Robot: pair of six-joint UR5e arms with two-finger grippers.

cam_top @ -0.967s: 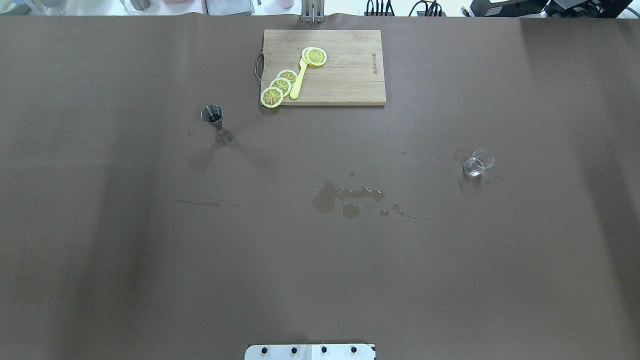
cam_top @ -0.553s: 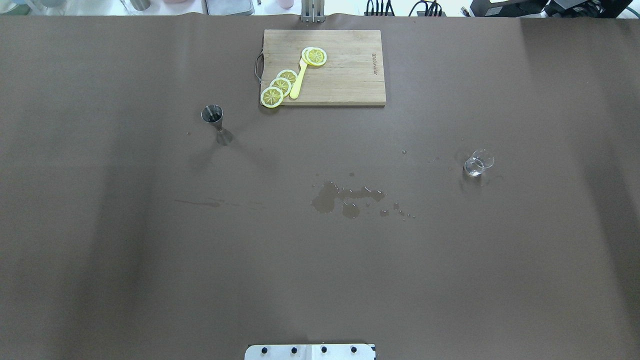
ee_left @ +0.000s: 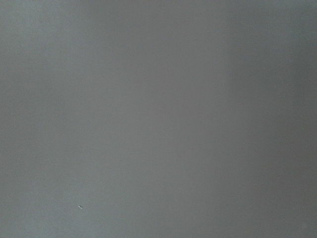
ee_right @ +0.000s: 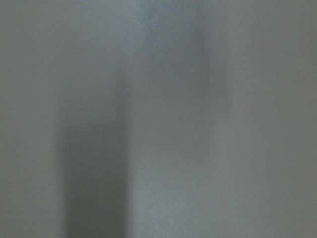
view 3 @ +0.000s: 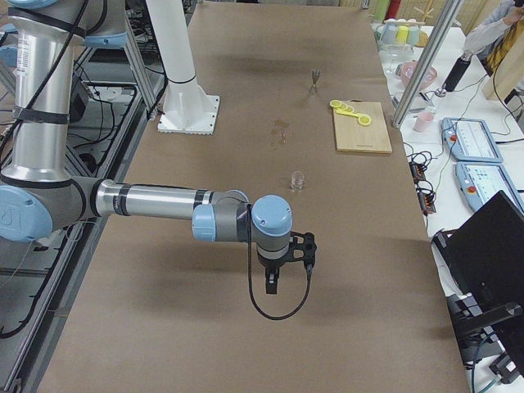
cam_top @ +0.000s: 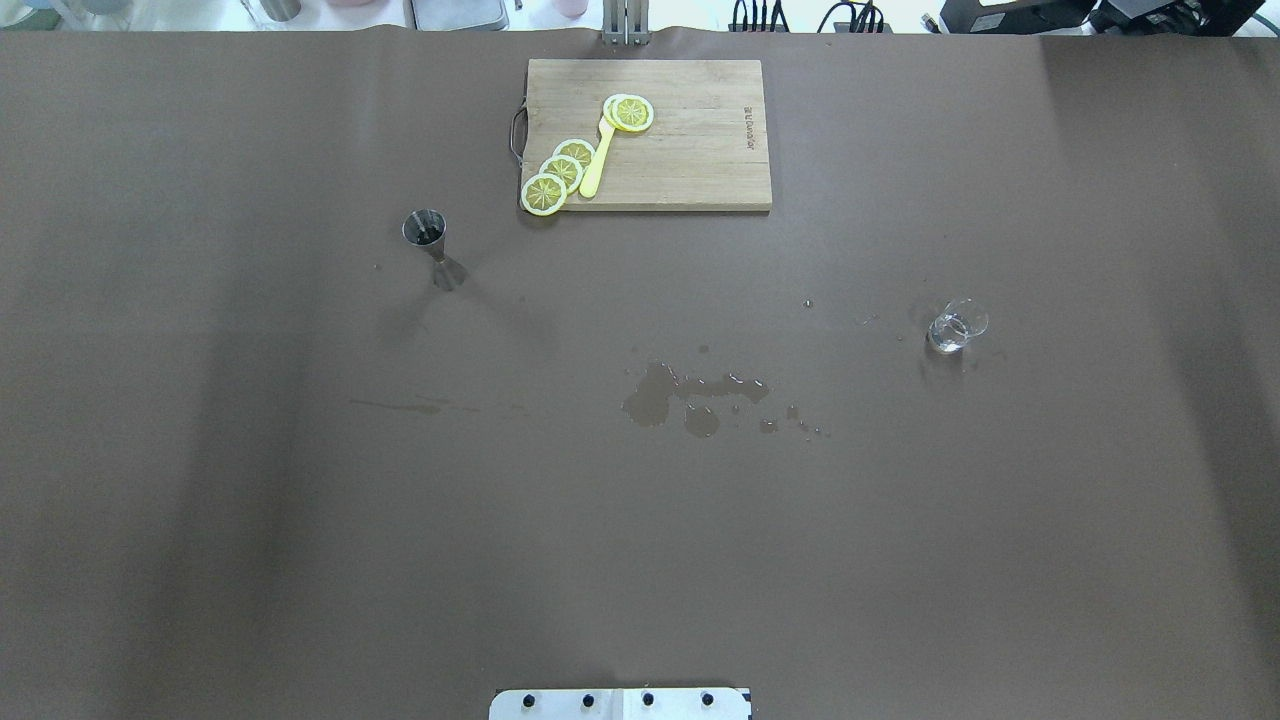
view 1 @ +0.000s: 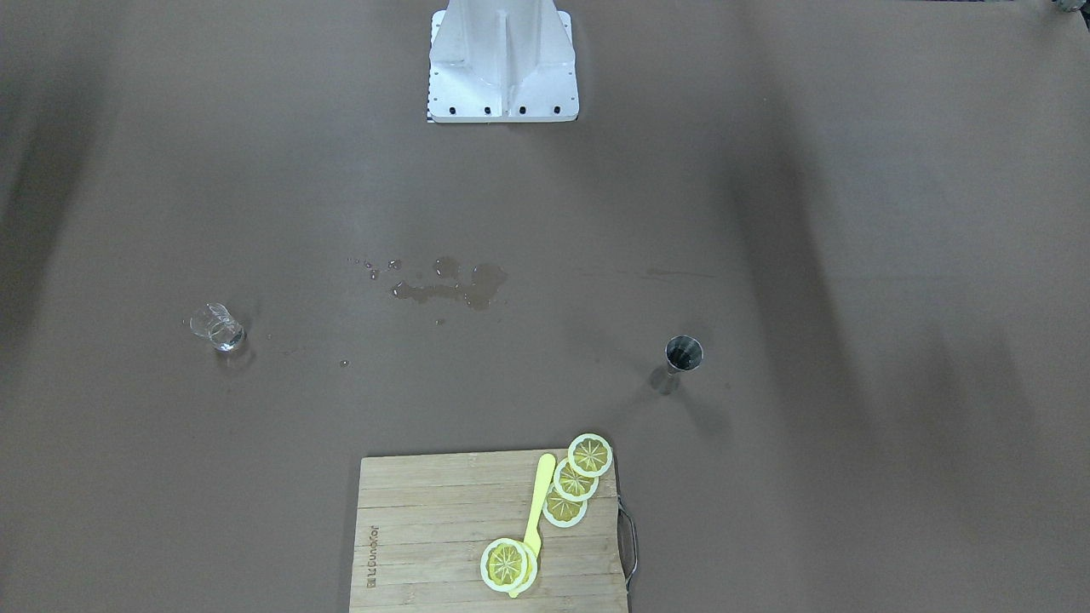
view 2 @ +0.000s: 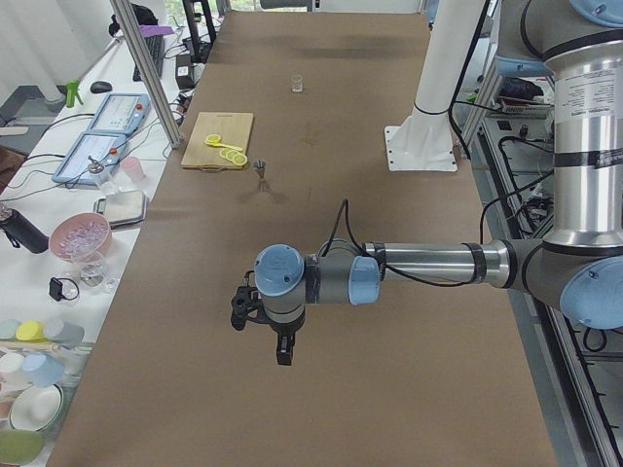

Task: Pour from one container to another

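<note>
The clear glass beaker (cam_top: 957, 325) stands upright on the table's right half, also seen from the front (view 1: 219, 327) and the right end (view 3: 298, 180). The steel jigger (cam_top: 432, 248) stands upright on the left half, near the cutting board (view 1: 679, 362). Neither gripper appears in the overhead or front view. My left gripper (view 2: 282, 350) hangs over the table's left end, far from the jigger (view 2: 261, 171). My right gripper (view 3: 272, 282) hangs over the right end, short of the beaker. I cannot tell whether either is open or shut. Both wrist views show only blurred brown tabletop.
A wooden cutting board (cam_top: 690, 150) with lemon slices (cam_top: 560, 172) and a yellow utensil lies at the far middle. A wet spill (cam_top: 690, 395) marks the table's centre. The robot's base plate (cam_top: 620, 703) sits at the near edge. Bowls and cups line a side bench (view 2: 78, 233).
</note>
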